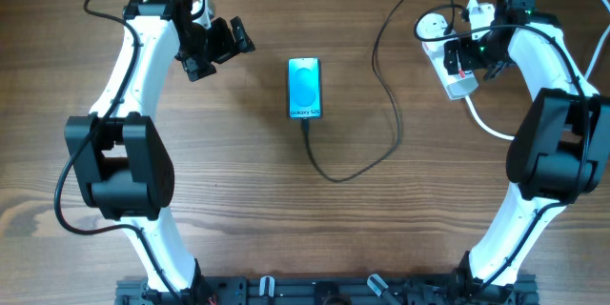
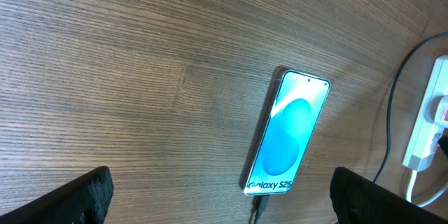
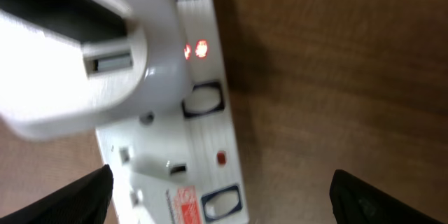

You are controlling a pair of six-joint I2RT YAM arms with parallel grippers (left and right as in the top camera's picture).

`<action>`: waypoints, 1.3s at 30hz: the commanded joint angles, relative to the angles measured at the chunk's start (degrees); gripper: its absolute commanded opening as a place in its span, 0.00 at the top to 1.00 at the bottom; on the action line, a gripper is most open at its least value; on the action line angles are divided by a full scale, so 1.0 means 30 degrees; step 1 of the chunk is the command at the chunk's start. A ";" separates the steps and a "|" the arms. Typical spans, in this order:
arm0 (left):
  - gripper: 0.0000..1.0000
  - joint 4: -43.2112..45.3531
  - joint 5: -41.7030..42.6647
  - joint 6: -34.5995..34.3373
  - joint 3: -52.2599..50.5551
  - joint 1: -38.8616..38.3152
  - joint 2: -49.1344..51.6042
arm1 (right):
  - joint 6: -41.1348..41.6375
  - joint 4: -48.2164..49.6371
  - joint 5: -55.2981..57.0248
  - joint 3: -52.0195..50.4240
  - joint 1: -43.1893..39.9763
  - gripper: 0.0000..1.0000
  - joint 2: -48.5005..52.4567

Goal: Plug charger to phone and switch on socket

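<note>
The phone (image 1: 304,88) lies flat at the table's middle, its cyan screen lit; it also shows in the left wrist view (image 2: 287,134). The charger's thin black cable (image 1: 394,138) runs from the socket round to the phone's near end, where its plug tip (image 2: 260,206) sits against the port. The white socket (image 1: 456,81) lies at the back right with a white adapter (image 3: 77,49) in it and a red light (image 3: 194,50) glowing. My left gripper (image 1: 219,46) is open and empty, left of the phone. My right gripper (image 1: 467,57) is open, just above the socket (image 3: 203,154).
A thick white cord (image 1: 491,124) leaves the socket toward the right arm. More cables lie at the back right corner. Bare wooden tabletop surrounds the phone.
</note>
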 commanded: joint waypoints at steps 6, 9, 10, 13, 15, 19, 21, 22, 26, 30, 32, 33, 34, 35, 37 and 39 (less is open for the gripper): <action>0.00 0.0000 -0.0109 0.0306 -0.0029 0.0000 -0.0452 | 0.0270 0.1953 -0.0175 -0.0131 -0.0102 0.00 -0.0423; 0.00 0.0000 -0.0109 0.0299 -0.0029 0.0000 -0.0452 | 0.0277 0.1953 -0.0175 -0.0131 -0.0102 0.00 -0.0423; 0.00 0.0000 -0.0109 0.0299 -0.0029 0.0000 -0.0452 | 0.0277 0.1953 -0.0175 -0.0131 -0.0102 0.00 -0.0423; 0.00 0.0000 -0.0109 0.0299 -0.0029 0.0000 -0.0452 | 0.0277 0.1953 -0.0175 -0.0131 -0.0102 0.00 -0.0423; 0.00 0.0000 -0.0109 0.0306 -0.0029 0.0000 -0.0452 | 0.0277 0.1953 -0.0175 -0.0131 -0.0102 0.00 -0.0423; 0.00 0.0000 -0.0109 0.0306 -0.0029 0.0000 -0.0372 | 0.0277 0.1953 -0.0175 -0.0131 -0.0102 0.00 -0.0423; 0.00 0.0000 -0.0109 0.0299 -0.0029 -0.0109 -0.0379 | 0.0277 0.1953 -0.0175 -0.0131 -0.0102 0.00 -0.0423; 0.00 0.0000 -0.0109 0.0306 -0.0029 -0.0109 -0.0379 | 0.0277 0.1953 -0.0175 -0.0131 -0.0102 0.00 -0.0423; 0.00 0.0000 -0.0109 0.0306 -0.0029 -0.0087 -0.1676 | 0.0277 0.1953 -0.0175 -0.0131 -0.0102 0.00 -0.0423; 0.00 -0.0007 -0.0889 0.0306 -0.0029 -0.0058 -0.4350 | 0.0277 0.1953 -0.0175 -0.0131 -0.0102 0.00 -0.0423; 0.00 -0.0087 -0.1960 0.0313 -0.0029 -0.0044 -0.5719 | 0.0277 0.1953 -0.0175 -0.0131 -0.0102 0.00 -0.0423; 0.00 -0.0262 -0.2630 0.0321 -0.0029 -0.0058 -0.6484 | 0.0277 0.1953 -0.0175 -0.0131 -0.0102 0.00 -0.0423; 0.00 -0.0459 -0.3198 0.0321 -0.0029 -0.0109 -0.7031 | 0.0277 0.1953 -0.0175 -0.0131 -0.0102 0.00 -0.0423; 0.00 -0.0823 -0.3920 0.0393 -0.0036 -0.0109 -0.7694 | 0.0277 0.1953 -0.0175 -0.0131 -0.0102 0.01 -0.0423; 0.00 -0.1209 -0.4124 0.1821 -0.0313 -0.0109 -0.8400 | 0.0277 0.1953 -0.0175 -0.0131 -0.0102 0.00 -0.0423; 0.00 -0.0678 -0.4124 0.2630 -0.1253 -0.0102 -0.8852 | 0.0277 0.1953 -0.0175 -0.0131 -0.0102 0.00 -0.0423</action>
